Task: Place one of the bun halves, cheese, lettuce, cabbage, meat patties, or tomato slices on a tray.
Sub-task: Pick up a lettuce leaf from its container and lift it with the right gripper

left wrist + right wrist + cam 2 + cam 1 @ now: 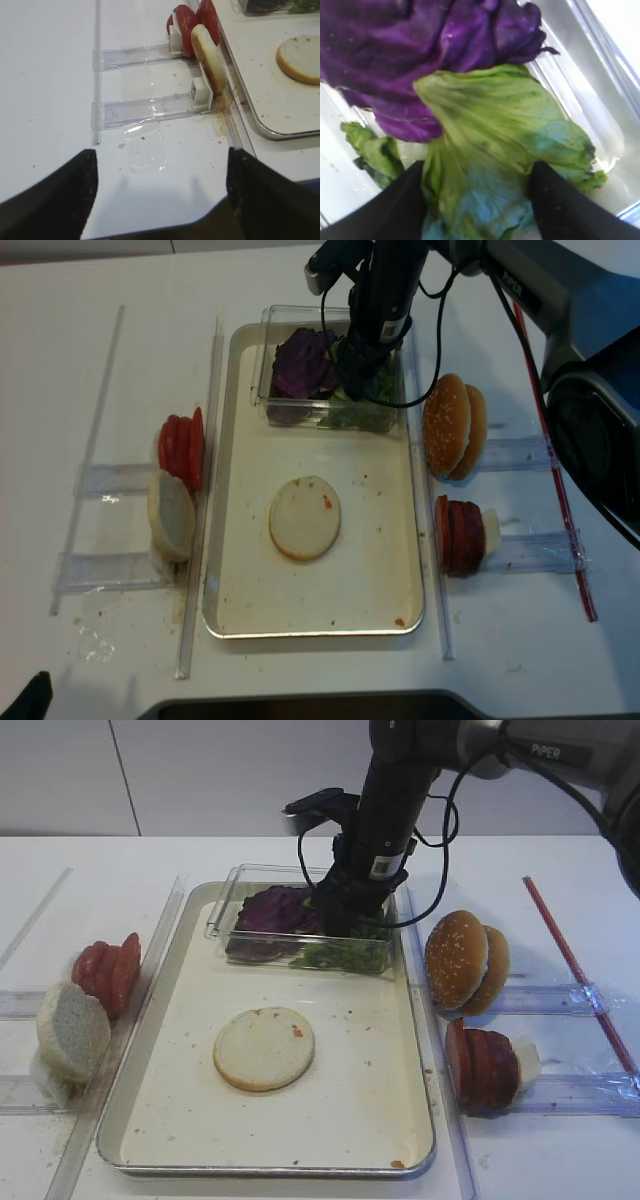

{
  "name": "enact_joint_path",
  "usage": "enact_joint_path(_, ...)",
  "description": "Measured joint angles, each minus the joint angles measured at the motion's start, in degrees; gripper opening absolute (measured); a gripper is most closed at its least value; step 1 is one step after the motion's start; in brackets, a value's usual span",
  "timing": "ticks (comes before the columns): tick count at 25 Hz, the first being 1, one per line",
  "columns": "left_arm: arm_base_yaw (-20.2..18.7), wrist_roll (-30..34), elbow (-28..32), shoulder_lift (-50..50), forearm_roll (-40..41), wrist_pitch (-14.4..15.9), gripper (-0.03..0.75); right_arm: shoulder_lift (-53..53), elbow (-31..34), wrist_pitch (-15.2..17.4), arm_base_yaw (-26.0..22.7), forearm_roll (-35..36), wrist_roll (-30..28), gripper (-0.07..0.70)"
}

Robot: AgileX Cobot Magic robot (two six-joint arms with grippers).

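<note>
Right arm reaching into the clear box (232,898)
Its fingers (395,205) straddle lettuce (495,150) beside purple cabbage (420,50), upper centre; a bun half (264,1048) lies on the tray (190,1120).

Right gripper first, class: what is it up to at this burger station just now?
The right gripper is down inside the clear plastic box at the far end of the tray, its fingers straddling a lettuce leaf beside the purple cabbage. One pale bun half lies on the tray. The left gripper hangs open over bare table, holding nothing.
</note>
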Motion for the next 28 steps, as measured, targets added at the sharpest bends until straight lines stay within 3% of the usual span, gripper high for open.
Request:
enact_joint_path(6, 0.00, 0.00, 0.00, 0.00, 0.00, 0.00, 0.492, 0.00, 0.00, 0.00, 0.00, -1.63, 0.32, 0.361)
enact_joint_path(15, 0.00, 0.00, 0.00, 0.00, 0.00, 0.00, 0.492, 0.00, 0.00, 0.00, 0.00, -2.57, 0.32, 0.085)
enact_joint_path(28, 0.00, 0.00, 0.00, 0.00, 0.00, 0.00, 0.492, -0.12, -6.07, 0.65, 0.00, -2.74, 0.66, 0.071)
